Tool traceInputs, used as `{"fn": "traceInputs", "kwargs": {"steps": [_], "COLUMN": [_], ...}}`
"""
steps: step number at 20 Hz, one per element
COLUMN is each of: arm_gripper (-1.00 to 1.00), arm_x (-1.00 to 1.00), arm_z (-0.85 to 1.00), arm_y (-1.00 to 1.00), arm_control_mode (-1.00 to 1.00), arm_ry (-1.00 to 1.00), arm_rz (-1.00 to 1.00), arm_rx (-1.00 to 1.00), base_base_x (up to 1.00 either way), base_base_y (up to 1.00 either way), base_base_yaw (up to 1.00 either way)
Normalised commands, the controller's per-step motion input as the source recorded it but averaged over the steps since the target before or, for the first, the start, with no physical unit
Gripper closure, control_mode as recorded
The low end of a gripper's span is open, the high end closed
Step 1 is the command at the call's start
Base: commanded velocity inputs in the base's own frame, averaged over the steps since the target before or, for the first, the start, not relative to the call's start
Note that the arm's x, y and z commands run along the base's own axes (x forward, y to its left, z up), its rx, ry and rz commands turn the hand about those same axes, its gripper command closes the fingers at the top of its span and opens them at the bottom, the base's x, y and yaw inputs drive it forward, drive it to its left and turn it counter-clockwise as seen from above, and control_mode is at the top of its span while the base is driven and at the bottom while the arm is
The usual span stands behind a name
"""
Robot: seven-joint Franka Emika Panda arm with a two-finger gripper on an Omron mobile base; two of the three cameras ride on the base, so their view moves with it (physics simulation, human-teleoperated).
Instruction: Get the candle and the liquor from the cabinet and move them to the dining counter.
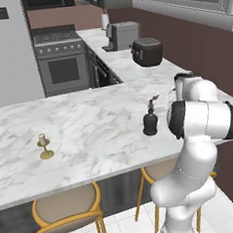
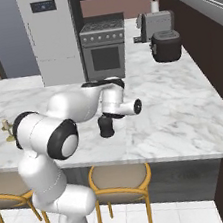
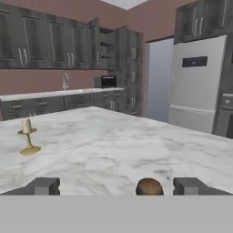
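The liquor (image 1: 150, 121), a small black bottle, stands upright on the dining counter (image 1: 90, 136) near its right end. My gripper (image 3: 117, 185) is open just above it; the brown stopper (image 3: 149, 186) sits between the two fingertips, nearer the right one, and nothing is held. From the left base camera the gripper (image 1: 152, 101) sits at the bottle's neck. Seen from the right base, the hand hangs over the liquor (image 2: 106, 126). The candle (image 1: 44, 146) stands on its gold stick far to the left on the same slab, also in the hand view as the candle (image 3: 27, 135). The cabinet (image 3: 94, 43) stands across the room with a door open.
Gold-framed stools (image 1: 67, 208) (image 2: 119, 178) are tucked under the counter's near edge. A black appliance (image 1: 147, 52) and a coffee machine (image 1: 122, 35) sit on the side worktop by the window wall. A stove (image 1: 61, 64) and a fridge (image 3: 198, 82) stand beyond.
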Motion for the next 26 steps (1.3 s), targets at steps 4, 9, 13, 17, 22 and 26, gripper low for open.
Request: {"fn": "traceInputs", "kwargs": {"steps": [4, 9, 13, 17, 22, 26], "arm_gripper": [-1.00, -1.00, -1.00, -1.00, -1.00, -1.00], "arm_x": [-0.08, -0.05, -0.24, -0.37, -0.47, -0.50], "arm_z": [0.65, 0.80, 0.76, 0.79, 0.86, 0.87], "arm_y": [0.00, 0.00, 0.00, 0.02, 0.05, 0.06], "arm_control_mode": [-1.00, -1.00, -1.00, -1.00, -1.00, -1.00], "arm_ry": [0.00, 0.07, 0.09, 0.11, 0.13, 0.17], "arm_rz": [-0.08, -0.12, -0.13, -0.13, -0.13, -0.14], "arm_rx": [0.00, 0.00, -0.01, -0.03, -0.02, -0.01], "base_base_x": [0.00, 0.00, 0.00, 0.00, 0.00, 0.00], "base_base_y": [0.00, 0.00, 0.00, 0.00, 0.00, 0.00], "base_base_yaw": [0.00, 0.00, 0.00, 0.00, 0.00, 0.00]}}
